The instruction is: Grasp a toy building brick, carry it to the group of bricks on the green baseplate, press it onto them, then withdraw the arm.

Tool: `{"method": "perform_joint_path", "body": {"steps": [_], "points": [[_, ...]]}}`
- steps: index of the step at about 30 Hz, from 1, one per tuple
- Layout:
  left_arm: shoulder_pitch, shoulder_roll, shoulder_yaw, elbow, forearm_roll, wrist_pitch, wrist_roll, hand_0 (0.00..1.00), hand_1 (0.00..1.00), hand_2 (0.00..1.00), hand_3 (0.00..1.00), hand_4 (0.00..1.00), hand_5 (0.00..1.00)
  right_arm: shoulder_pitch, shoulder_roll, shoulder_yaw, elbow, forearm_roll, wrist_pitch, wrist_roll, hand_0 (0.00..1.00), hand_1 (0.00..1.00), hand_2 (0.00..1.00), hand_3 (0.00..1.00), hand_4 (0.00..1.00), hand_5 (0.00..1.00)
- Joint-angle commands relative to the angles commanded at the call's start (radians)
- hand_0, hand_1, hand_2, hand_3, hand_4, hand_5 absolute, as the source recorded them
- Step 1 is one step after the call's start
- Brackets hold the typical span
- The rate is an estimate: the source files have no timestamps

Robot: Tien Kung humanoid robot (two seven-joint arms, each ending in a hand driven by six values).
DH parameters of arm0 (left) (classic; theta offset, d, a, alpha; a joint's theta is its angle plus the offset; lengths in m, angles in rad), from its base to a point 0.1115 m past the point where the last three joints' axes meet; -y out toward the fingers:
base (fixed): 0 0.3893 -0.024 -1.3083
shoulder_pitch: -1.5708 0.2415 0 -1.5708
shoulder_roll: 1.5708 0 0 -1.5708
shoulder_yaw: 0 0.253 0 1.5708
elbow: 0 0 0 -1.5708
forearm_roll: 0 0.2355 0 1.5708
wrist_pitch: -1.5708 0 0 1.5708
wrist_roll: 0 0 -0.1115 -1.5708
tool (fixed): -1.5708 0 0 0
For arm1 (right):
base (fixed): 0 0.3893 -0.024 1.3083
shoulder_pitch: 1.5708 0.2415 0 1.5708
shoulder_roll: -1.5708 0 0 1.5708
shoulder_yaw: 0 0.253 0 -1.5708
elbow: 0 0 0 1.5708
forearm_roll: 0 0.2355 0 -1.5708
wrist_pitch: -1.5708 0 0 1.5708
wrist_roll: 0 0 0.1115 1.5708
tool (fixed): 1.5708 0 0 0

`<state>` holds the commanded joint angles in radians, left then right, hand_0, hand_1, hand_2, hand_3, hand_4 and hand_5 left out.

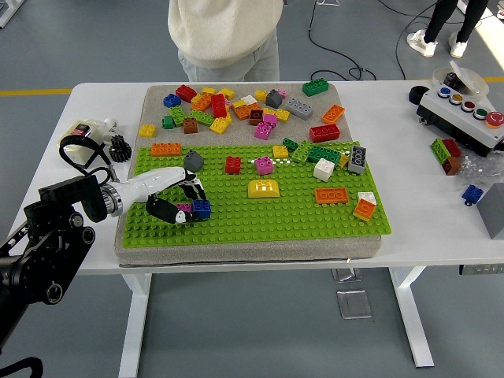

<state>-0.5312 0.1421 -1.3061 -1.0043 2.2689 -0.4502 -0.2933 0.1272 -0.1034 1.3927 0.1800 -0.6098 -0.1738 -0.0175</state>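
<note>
My left hand (178,198) lies over the left part of the green baseplate (260,213), its fingers curled around a blue brick (201,209) with a small pink brick (183,209) beside it. The blue brick rests on the plate's studs. A grey brick (193,161) stands just beyond the hand. More bricks stand on the plate: red (233,164), pink (264,165), a yellow dome (264,188), orange (331,195), and a green, white and grey cluster (327,157). My right arm is out of sight.
Several loose bricks (244,106) lie on the grey mat beyond the plate. A person in a cream sweater (224,35) stands at the far side. A button box (465,110) and loose bricks (447,153) sit at the right; a black gear (119,147) at the left.
</note>
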Motion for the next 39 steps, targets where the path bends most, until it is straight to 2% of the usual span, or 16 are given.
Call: {"method": "perform_joint_path", "body": {"steps": [9, 10, 17, 33, 34, 39], "points": [[-0.002, -0.003, -0.001, 0.008, 0.000, -0.001, 0.000, 0.744, 0.661, 0.605, 0.603, 0.756, 0.139, 0.001, 0.000, 0.002, 0.000, 0.002, 0.001, -0.001, 0.727, 0.655, 0.703, 0.568, 0.909, 0.502], [-0.003, -0.003, -0.001, 0.009, 0.000, -0.001, 0.001, 0.748, 0.677, 0.610, 0.607, 0.787, 0.166, 0.001, 0.000, 0.002, 0.000, 0.002, 0.001, -0.001, 0.727, 0.656, 0.703, 0.569, 0.910, 0.502], [-0.002, -0.004, -0.004, 0.007, 0.000, -0.003, 0.001, 0.750, 0.682, 0.615, 0.616, 0.814, 0.183, 0.000, 0.000, 0.002, 0.000, 0.003, -0.001, 0.001, 0.728, 0.656, 0.703, 0.569, 0.910, 0.502], [0.014, 0.006, -0.022, -0.080, 0.000, -0.013, -0.013, 0.759, 0.689, 0.630, 0.630, 0.844, 0.204, -0.001, 0.002, -0.003, 0.000, 0.004, -0.002, 0.001, 0.728, 0.655, 0.703, 0.569, 0.910, 0.501], [0.016, 0.006, -0.022, -0.083, 0.000, -0.014, -0.014, 0.872, 0.807, 0.777, 0.601, 0.998, 0.496, -0.001, 0.002, -0.003, 0.000, 0.004, -0.002, 0.001, 0.728, 0.655, 0.703, 0.568, 0.909, 0.503], [0.038, 0.014, -0.021, -0.096, 0.000, -0.021, -0.026, 0.872, 0.807, 0.777, 0.601, 0.998, 0.496, -0.002, 0.002, -0.006, 0.000, 0.004, -0.002, 0.000, 0.728, 0.655, 0.703, 0.568, 0.909, 0.503]]}}
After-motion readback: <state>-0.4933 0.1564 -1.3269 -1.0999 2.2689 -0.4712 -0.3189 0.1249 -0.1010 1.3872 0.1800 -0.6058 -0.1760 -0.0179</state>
